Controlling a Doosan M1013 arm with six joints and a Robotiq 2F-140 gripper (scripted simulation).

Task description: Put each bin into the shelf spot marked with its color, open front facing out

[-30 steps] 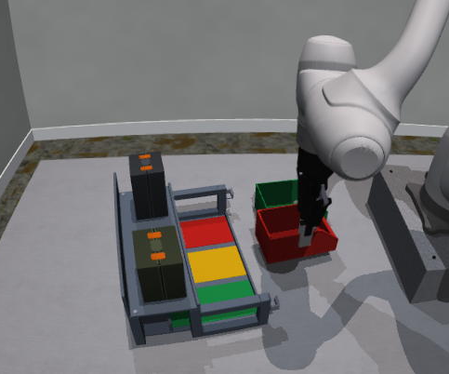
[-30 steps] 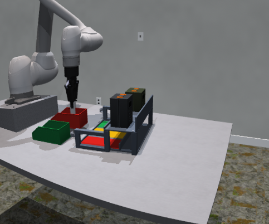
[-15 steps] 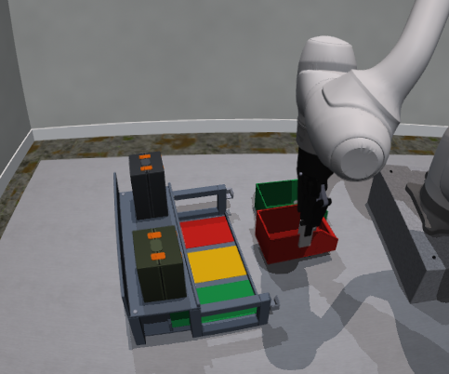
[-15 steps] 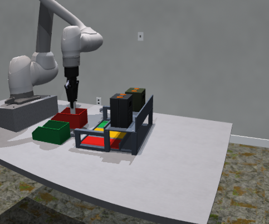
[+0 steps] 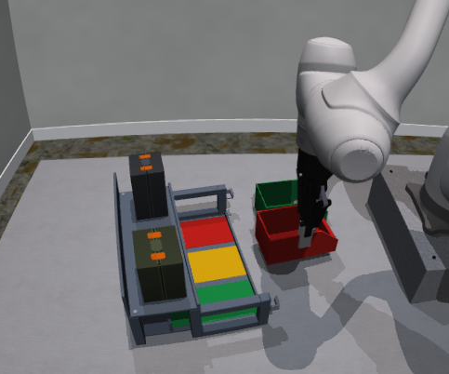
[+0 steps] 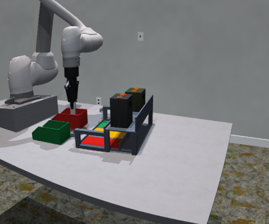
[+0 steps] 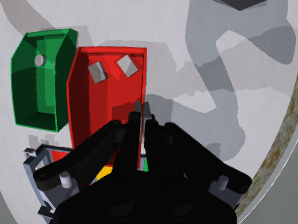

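Observation:
The red bin (image 5: 279, 228) (image 6: 77, 118) (image 7: 107, 103) stands on the table right of the shelf (image 5: 197, 298) (image 6: 136, 125), with two grey parts (image 7: 97, 72) in it. The green bin (image 5: 274, 193) (image 6: 52, 134) (image 7: 43, 79) stands touching it on the far side. My gripper (image 5: 304, 243) (image 6: 72, 107) (image 7: 141, 110) points straight down and is shut on the red bin's thin side wall, one finger inside and one outside. The shelf's lower level carries a red mark (image 5: 206, 231), a yellow mark (image 5: 217, 262) and a green mark (image 5: 226, 290).
A black case (image 5: 148, 186) (image 6: 121, 110) and an olive case (image 5: 158, 262) (image 6: 136, 97) stand on the shelf's upper board. The arm's grey pedestal (image 5: 407, 233) (image 6: 18, 114) lies right of the bins. The shelf's front lip (image 5: 232, 304) faces the bins.

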